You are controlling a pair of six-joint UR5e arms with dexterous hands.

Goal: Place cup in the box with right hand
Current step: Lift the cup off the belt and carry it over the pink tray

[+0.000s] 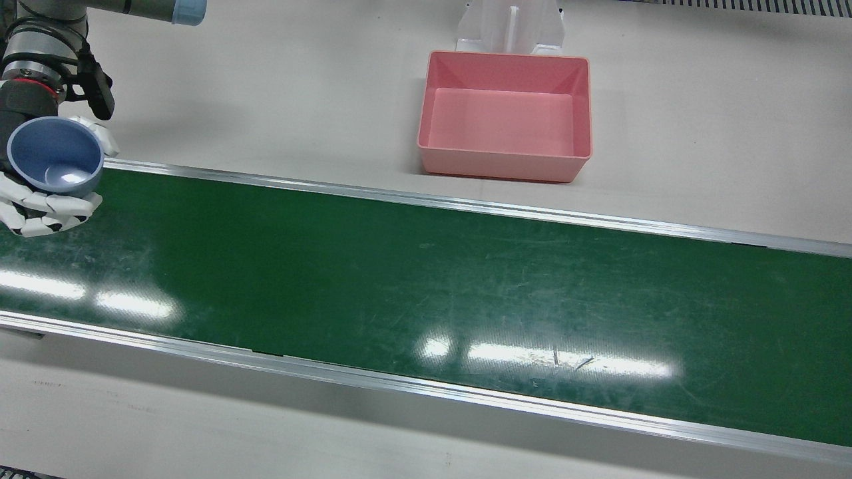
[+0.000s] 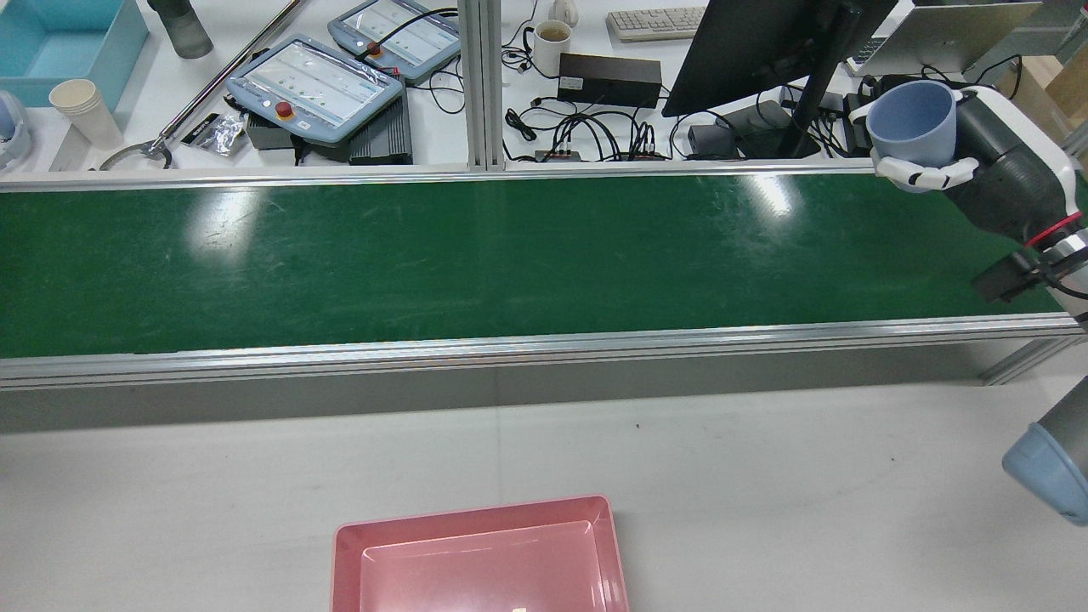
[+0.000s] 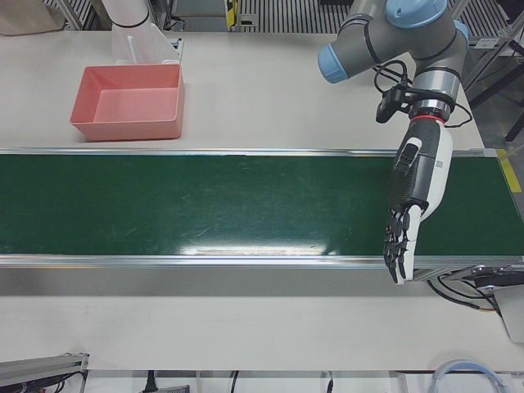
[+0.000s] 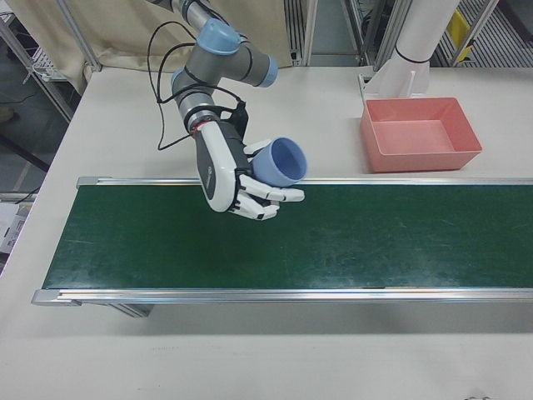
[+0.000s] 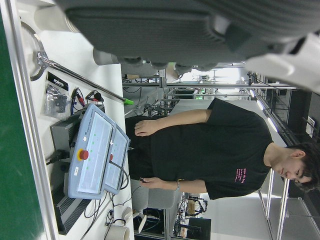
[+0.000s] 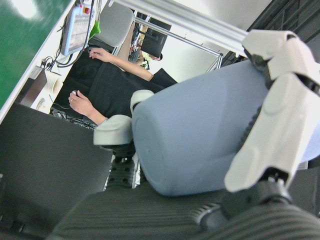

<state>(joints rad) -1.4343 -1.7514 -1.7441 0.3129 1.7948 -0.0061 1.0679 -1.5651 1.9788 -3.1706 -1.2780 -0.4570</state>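
Note:
My right hand (image 4: 241, 187) is shut on a light blue cup (image 4: 277, 162), held upright above the green conveyor belt (image 1: 426, 279). The same cup (image 1: 55, 154) appears at the far left of the front view and the cup (image 2: 911, 121) at the far right of the rear view, with white fingers (image 2: 926, 174) wrapped around its wall. The cup (image 6: 200, 145) fills the right hand view. The pink box (image 1: 506, 113) stands empty on the white table beyond the belt, far from the cup. My left hand (image 3: 413, 205) hangs open over the belt's other end.
A white stand (image 1: 510, 26) rises just behind the pink box. Beyond the belt's far side are teach pendants (image 2: 314, 85), cables, a monitor (image 2: 765, 51), a paper cup stack (image 2: 85, 110) and a teal bin (image 2: 59, 47). A person (image 5: 210, 150) stands there.

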